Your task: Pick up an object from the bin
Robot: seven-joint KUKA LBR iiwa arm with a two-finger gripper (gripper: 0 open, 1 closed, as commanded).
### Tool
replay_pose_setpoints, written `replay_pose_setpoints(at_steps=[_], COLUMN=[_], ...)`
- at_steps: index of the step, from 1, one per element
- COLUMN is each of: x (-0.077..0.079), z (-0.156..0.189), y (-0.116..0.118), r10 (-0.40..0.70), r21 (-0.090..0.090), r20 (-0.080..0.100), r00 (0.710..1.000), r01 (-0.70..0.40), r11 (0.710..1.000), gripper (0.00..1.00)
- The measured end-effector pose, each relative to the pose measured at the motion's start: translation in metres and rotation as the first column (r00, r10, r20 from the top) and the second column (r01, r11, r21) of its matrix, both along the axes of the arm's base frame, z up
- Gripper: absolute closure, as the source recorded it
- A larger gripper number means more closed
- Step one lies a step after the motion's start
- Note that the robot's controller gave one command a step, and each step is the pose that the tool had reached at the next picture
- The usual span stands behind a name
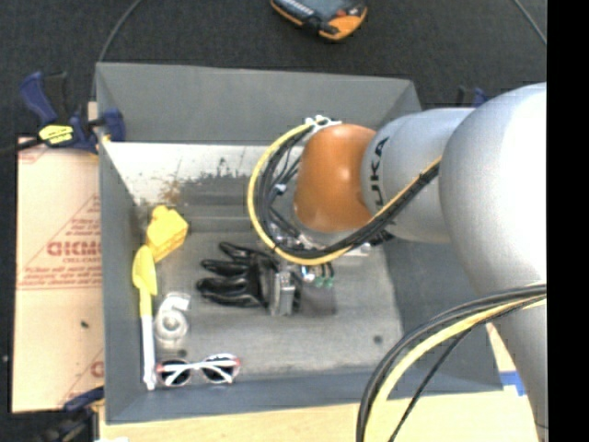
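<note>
Contents of the bin (248, 104), grey metal, listed for you from its near edge to its far wall.

- Sunglasses (198, 371): white frame, dark lenses, lying flat in the near-left corner.
- Small clear round container (172, 320): just behind the sunglasses, close to the left wall.
- Yellow-headed tool (144, 279): its white handle lies along the left wall, running down to the near-left corner.
- Black glove (230, 276): on the middle of the floor, fingers spread toward the left wall.
- Jaws: low at the glove's right end, under the orange wrist cover (331, 178) and its cables. You cannot tell how far open they are, nor whether they have hold of the glove.
- Yellow block (167, 228): by the left wall, at the tool's far end.
</note>
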State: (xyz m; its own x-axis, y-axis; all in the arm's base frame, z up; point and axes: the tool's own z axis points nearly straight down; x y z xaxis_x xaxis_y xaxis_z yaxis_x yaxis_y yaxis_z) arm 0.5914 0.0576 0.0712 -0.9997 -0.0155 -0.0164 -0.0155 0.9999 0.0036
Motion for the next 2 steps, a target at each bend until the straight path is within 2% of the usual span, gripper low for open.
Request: replay_pose_setpoints(at_steps=[1,2], x=[0.0087,0.0087], z=[0.0020,0.0020], y=[0.0054,0.0054], r10=[0.195,0.195], r21=[-0.005,-0.005], r20=[0.008,0.008], r00=[0.981,0.981], r01=[-0.195,-0.195], r11=[0.981,0.981], gripper=[1.00,1.00])
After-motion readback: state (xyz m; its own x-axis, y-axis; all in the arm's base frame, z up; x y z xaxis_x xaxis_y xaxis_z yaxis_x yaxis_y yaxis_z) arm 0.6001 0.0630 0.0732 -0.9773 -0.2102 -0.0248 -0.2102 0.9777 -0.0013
